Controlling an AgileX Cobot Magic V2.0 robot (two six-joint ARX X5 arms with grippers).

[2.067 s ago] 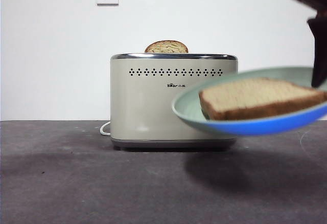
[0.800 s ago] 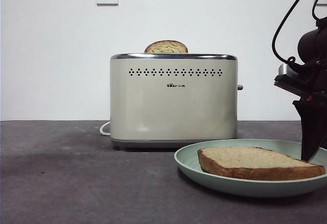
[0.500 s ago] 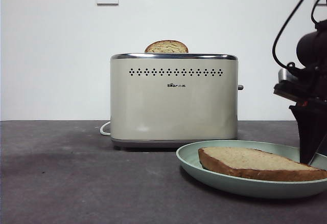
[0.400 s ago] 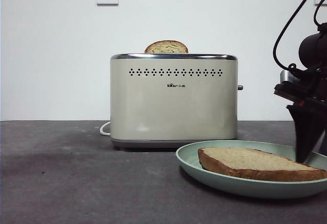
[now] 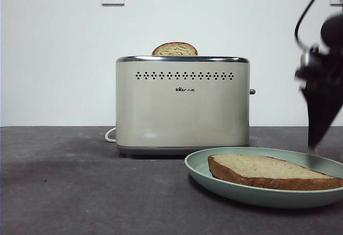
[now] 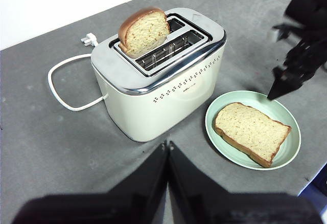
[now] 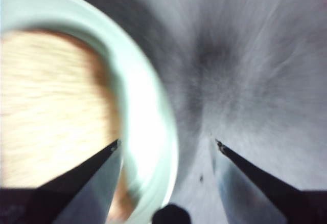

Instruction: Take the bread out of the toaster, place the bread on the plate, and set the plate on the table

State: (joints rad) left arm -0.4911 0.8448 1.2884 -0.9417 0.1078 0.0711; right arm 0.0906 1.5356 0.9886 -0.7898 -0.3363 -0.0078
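Plate down, bread on it: the task looks finished.
The bread (image 5: 270,171) lies flat in the plate (image 5: 214,184) on the table (image 5: 80,192) before the toaster (image 5: 182,103), near its right edge; right pincer (image 7: 168,144) spread above the rim, probably clear; left pincer (image 6: 167,144) pressed together.
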